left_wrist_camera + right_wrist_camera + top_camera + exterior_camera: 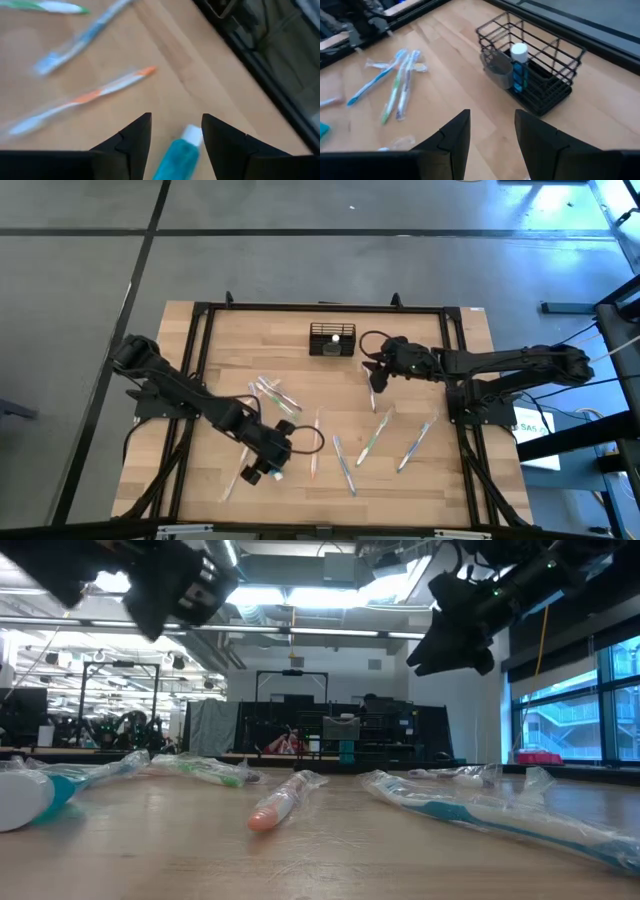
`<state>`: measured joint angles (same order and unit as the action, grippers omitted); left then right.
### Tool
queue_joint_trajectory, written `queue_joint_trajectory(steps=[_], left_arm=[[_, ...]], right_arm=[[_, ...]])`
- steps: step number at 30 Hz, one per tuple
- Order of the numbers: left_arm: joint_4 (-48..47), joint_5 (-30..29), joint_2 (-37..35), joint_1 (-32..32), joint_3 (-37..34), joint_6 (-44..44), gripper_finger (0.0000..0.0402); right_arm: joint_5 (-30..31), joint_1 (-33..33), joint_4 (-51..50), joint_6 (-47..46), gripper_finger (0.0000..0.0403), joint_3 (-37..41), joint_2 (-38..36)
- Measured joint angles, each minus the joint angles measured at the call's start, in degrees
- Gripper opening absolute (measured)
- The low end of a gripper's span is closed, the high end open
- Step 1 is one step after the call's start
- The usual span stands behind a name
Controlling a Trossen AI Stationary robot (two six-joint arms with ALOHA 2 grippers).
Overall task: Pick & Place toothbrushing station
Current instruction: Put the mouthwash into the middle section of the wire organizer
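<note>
Black wire caddy [332, 339] at ten o'clock of right gripper [377, 377], near, its fingers parted, empty, left gripper [262, 470] well above teal tube [179, 159], open and empty

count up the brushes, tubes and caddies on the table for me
brushes: 8 clearly seen from above; any more, such as a possible one nearer the caddy, too unclear to count
tubes: 2, one standing in the caddy and one lying on the table
caddy: 1
total: at least 11

Bare wood around caddy [332, 339]; toothbrushes [375, 435] clutter table centre.
</note>
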<state>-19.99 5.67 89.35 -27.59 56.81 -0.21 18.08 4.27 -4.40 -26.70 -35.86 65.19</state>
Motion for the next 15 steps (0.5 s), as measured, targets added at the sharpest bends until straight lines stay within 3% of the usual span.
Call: queue_joint_trajectory(steps=[15], left_arm=[[0.34,6.21,10.77,-1.98,1.73,-1.54,0.019]], right_arm=[[0.36,-0.04,1.23,-5.85,0.0158,0.0,4.58]])
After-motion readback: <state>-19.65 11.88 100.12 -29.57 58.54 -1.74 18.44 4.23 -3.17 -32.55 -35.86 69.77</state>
